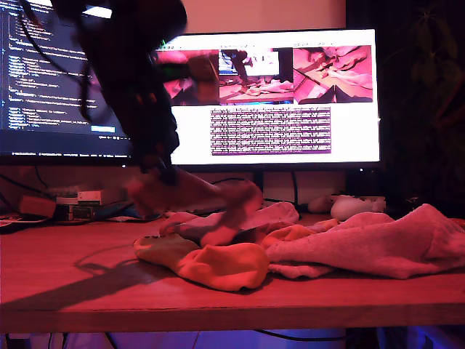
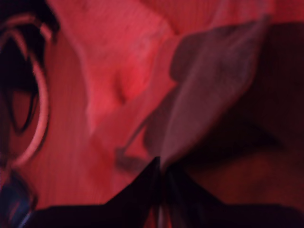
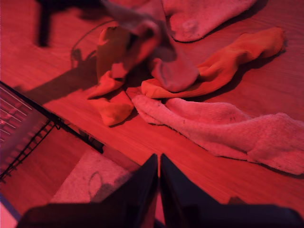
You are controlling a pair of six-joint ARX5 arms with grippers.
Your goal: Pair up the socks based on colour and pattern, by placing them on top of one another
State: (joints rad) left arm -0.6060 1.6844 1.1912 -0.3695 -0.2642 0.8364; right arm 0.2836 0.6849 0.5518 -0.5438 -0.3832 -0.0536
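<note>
Several socks lie heaped on the wooden table. An orange sock is at the front of the heap and a pale pink fuzzy sock stretches to the exterior view's right. My first gripper, on the dark arm coming down at the exterior view's left, is shut on a dusky maroon sock, which hangs blurred above the pile. In the second wrist view I see that lifted sock, two orange socks and the pink fuzzy sock. My second gripper is shut on nothing, high above them.
Two lit monitors stand behind the table. A white game controller lies behind the socks at the exterior view's right. A black wire rack and a pale mat show under my second gripper.
</note>
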